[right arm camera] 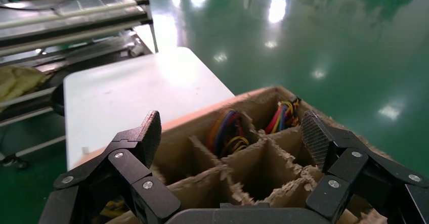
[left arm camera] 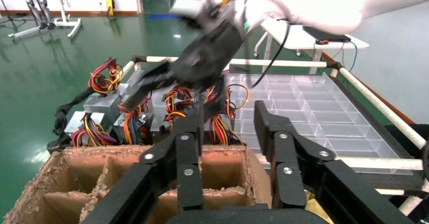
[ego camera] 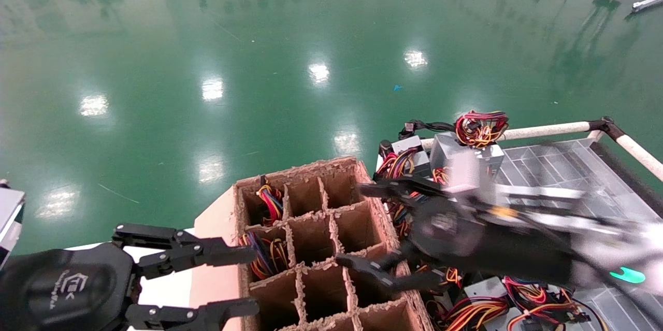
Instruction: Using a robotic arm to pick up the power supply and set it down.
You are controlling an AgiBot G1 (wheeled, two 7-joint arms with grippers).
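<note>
The robotic arm's black right gripper hovers open and empty over the right edge of the cardboard divider box; its white shell shows in the left wrist view. In the right wrist view the right gripper spreads wide above the cells. Grey power supply boxes with red, yellow and black wires lie heaped just beyond the box, also in the left wrist view. Wire bundles fill two far-left cells. I cannot tell which unit is the task's power supply. My left gripper rests open at the box's near-left side.
A clear compartmented tray inside a white-railed frame lies beside the heap on the right. The box stands on a white table. Glossy green floor lies beyond. Most cells of the box are empty.
</note>
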